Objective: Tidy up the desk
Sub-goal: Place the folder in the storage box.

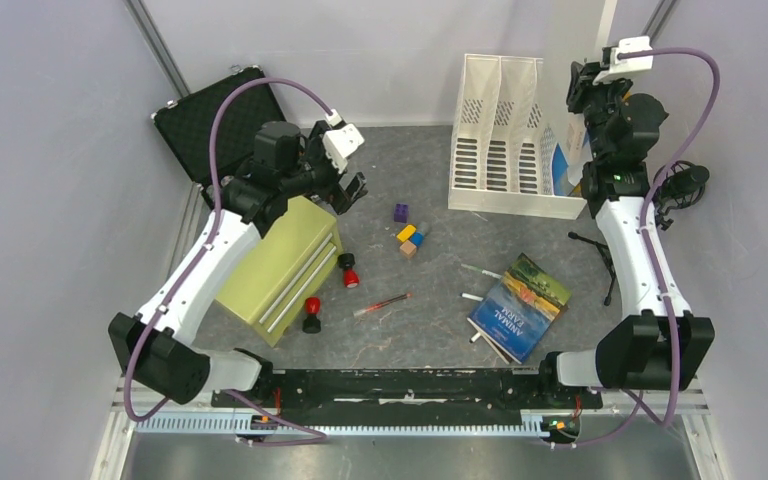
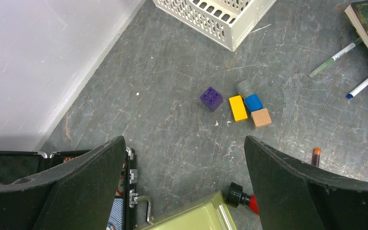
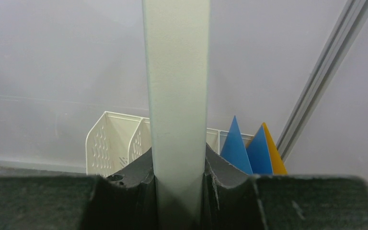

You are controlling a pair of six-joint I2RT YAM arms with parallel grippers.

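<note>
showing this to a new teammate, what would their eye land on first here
Most striking is the right end effector, high at the far right beside the white file rack and shut on a pale flat panel held upright. Next, the left end effector hangs open by the far end of the yellow-green drawer cabinet on the left. Between them the desk is strewn with coloured blocks, pens and a book.
</note>
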